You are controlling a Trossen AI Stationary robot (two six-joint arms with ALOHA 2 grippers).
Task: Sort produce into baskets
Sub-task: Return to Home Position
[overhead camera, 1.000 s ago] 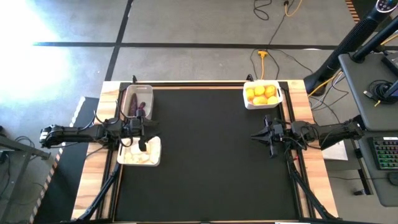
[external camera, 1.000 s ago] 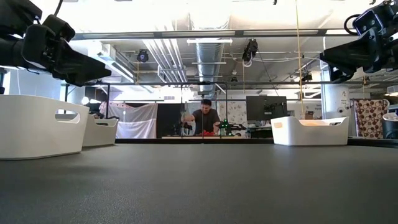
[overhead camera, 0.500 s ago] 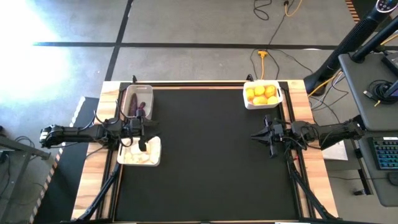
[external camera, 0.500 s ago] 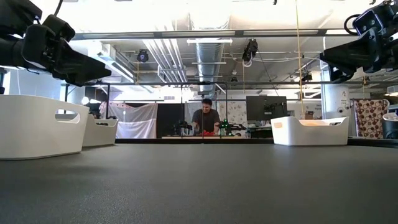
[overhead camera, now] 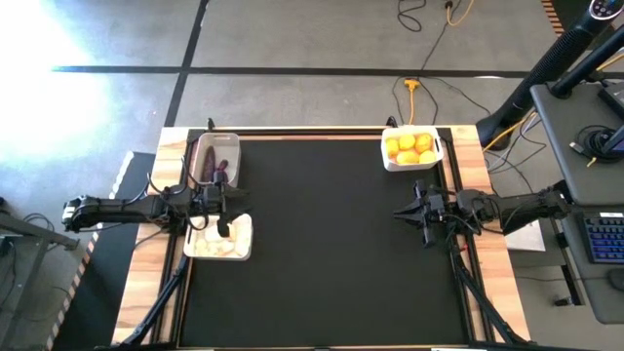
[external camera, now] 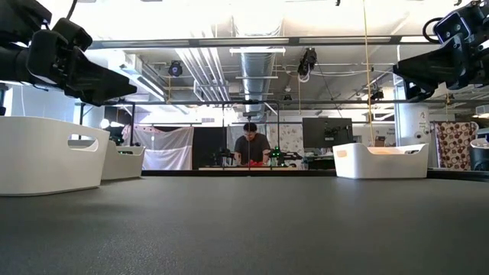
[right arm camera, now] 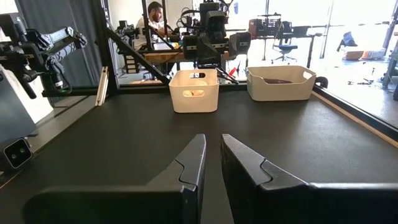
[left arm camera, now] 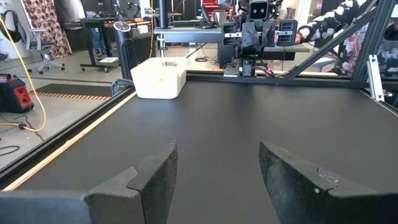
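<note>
Both arms hover still above the black mat and hold nothing. My left gripper (overhead camera: 226,207) (left arm camera: 217,169) is open at the left edge, above the far rim of a white basket (overhead camera: 244,238) that holds whitish bulbs (overhead camera: 214,246). Beyond it, a greyish basket (overhead camera: 215,146) holds dark purple pieces (overhead camera: 216,168). My right gripper (overhead camera: 402,212) (right arm camera: 213,163) is slightly open at the right edge, pointing toward the table's middle. A white basket (overhead camera: 436,156) at the far right holds yellow citrus (overhead camera: 409,148). No loose produce shows on the mat.
The black mat (overhead camera: 322,244) lies bare between the two grippers. A wooden border (overhead camera: 136,292) frames it. Cables (overhead camera: 429,88) run on the floor beyond the far edge. A desk with a keyboard (overhead camera: 603,239) stands to the right. A person (external camera: 250,145) works far behind the table.
</note>
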